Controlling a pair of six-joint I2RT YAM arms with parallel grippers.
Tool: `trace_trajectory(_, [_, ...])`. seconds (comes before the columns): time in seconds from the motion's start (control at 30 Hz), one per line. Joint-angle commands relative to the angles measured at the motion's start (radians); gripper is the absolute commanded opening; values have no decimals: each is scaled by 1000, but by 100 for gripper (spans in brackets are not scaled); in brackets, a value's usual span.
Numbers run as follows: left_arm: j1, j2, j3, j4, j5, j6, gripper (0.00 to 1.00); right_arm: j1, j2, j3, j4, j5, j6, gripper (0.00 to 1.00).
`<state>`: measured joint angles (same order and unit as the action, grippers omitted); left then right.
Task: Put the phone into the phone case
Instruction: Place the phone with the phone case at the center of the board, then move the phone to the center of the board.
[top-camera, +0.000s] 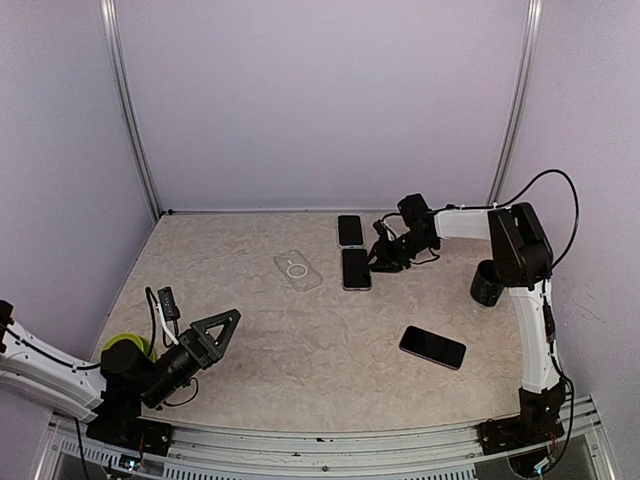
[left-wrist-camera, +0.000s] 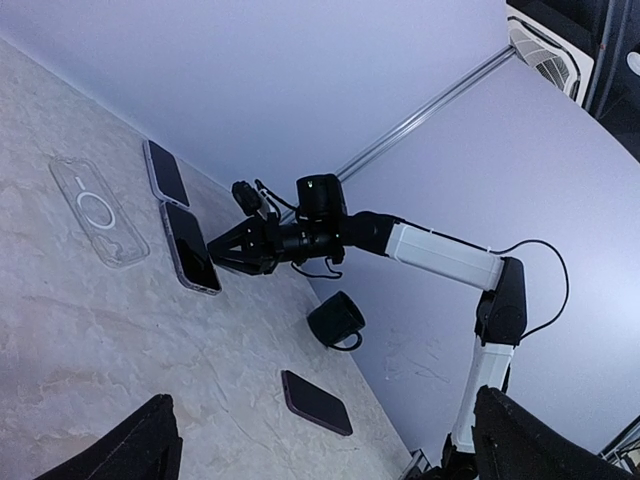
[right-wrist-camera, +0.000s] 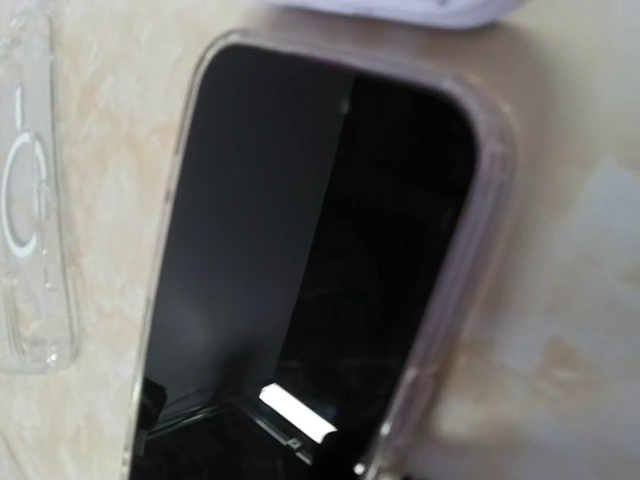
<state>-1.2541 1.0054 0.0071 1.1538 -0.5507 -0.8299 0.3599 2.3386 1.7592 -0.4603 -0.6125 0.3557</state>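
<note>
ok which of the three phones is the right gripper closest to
The middle phone, the only one beside the clear case; the right gripper is right at its edge.

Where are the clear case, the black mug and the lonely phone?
clear case (top-camera: 297, 269), top view, middle of its ring
black mug (top-camera: 486, 290), top view, its side
lonely phone (top-camera: 432, 347), top view, its middle

Both arms are the same build, white tube links with black joint housings. On the right arm (top-camera: 545, 330) a black cable (top-camera: 568, 205) loops off the upper link. The left arm (top-camera: 40, 365) has a lime-green band (top-camera: 125, 348) at one joint (possibly tape, view too coarse). The left gripper (top-camera: 222, 330) has black triangular-frame fingers, and the right gripper (top-camera: 383, 255) is black too. The base plates (top-camera: 515, 432) are black.
</note>
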Motion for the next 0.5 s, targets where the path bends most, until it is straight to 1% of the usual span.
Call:
trace_trajectory(0.0, [-17,-8,-57,20,-14,3,99,10,-54,-31,5,67,-9,36])
trace_trajectory(0.07, [-20,-15,-58,13,-18,8,99,10,-66,-17,-34,95,-21,38])
trace_trajectory(0.17, [-24,-28,-48,-14,-18,26,99,12,-158,-89,-6,136,-33,54])
trace_trajectory(0.23, [-27,-44,-42,-39,-23,41,99,12,-232,-176,33,152,-38,62])
trace_trajectory(0.37, [-28,-81,-30,-91,-31,74,99,26,-370,-348,69,205,-57,66])
trace_trajectory(0.47, [-28,-107,-20,-150,-27,93,99,55,-469,-469,75,282,-82,68])
